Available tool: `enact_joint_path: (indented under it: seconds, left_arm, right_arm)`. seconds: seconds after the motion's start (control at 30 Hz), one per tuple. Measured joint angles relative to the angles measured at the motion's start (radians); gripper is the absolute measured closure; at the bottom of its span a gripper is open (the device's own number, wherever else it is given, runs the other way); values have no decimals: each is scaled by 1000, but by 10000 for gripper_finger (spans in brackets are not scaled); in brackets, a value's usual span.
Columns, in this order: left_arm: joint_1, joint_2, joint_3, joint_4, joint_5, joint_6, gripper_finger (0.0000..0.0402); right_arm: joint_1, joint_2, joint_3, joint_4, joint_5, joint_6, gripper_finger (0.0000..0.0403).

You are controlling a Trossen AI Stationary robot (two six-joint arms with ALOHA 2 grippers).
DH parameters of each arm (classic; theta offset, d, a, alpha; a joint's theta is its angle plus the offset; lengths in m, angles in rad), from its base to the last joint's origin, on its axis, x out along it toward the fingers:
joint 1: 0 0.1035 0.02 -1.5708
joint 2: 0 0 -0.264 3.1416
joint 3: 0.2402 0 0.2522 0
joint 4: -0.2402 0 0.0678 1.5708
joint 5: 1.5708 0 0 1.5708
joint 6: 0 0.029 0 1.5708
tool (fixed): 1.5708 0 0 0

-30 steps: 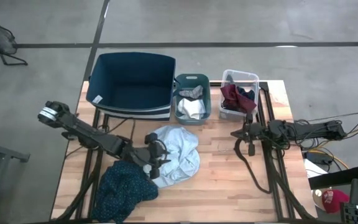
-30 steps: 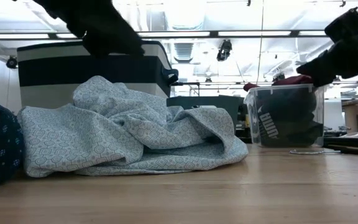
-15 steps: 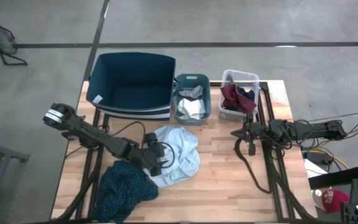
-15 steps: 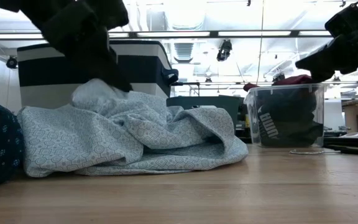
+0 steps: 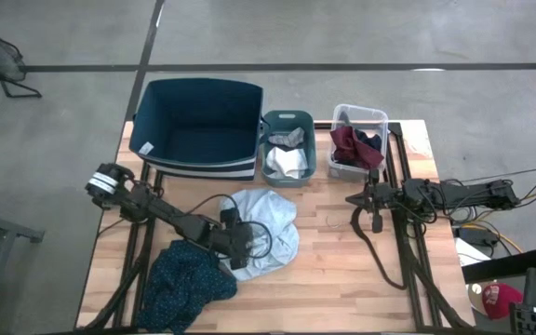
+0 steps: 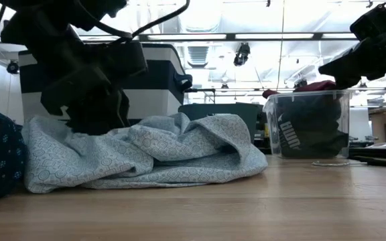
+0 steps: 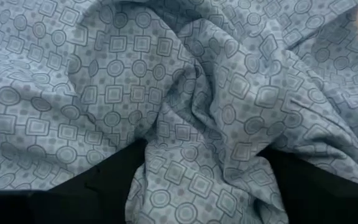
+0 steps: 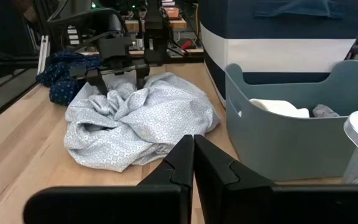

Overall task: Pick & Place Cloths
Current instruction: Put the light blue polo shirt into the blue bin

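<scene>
Wooden bench (image 5: 342,279) carries 3 bins along its far edge: big navy bin (image 5: 198,126) toward the far left corner, teal bin (image 5: 288,147) at mid-edge, clear bin (image 5: 357,140) toward the far right. Pale blue-grey cloth (image 5: 273,228) lies crumpled mid-bench, just in front of the navy and teal bins; dark teal patterned cloth (image 5: 186,284) is heaped near the front left corner, touching its edge. Left gripper (image 5: 233,244) is down on the blue-grey cloth's left side, fingers (image 7: 98,183) spread wide with a ridge of fabric bunched between them, not yet pinched. That is the relation that counts: cloth directly under and between the open fingers, folds running roughly across the gap. Closing should catch it. Right gripper (image 5: 372,198) waits near the bench's right edge, fingers together, empty, well apart from the cloth. Left arm clearly nearer.
</scene>
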Motion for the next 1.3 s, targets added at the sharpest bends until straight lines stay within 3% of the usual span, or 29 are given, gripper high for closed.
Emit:
enact_joint_path:
  seconds: [0.17,0.37,0.4,0.6,0.77,1.0,1.3]
  left_arm:
    - [1,67,-2,41,12,0,187]
    - [11,88,-3,74,43,21,356]
    - [12,83,-3,72,53,28,363]
    - [11,-7,11,39,60,73,363]
    - [6,-147,47,-126,66,115,363]
    - [1,-320,149,-328,-37,143,363]
    - [-1,-446,314,-441,-104,244,363]
  right_arm:
    - [0,0,0,0,0,0,394]
    - [0,0,0,0,0,0,394]
    - [0,0,0,0,0,1,394]
    - [0,0,0,0,0,1,394]
    - [0,0,-1,0,0,2,394]
    - [0,1,-1,-2,0,1,394]
    - [0,0,-1,-2,0,0,394]
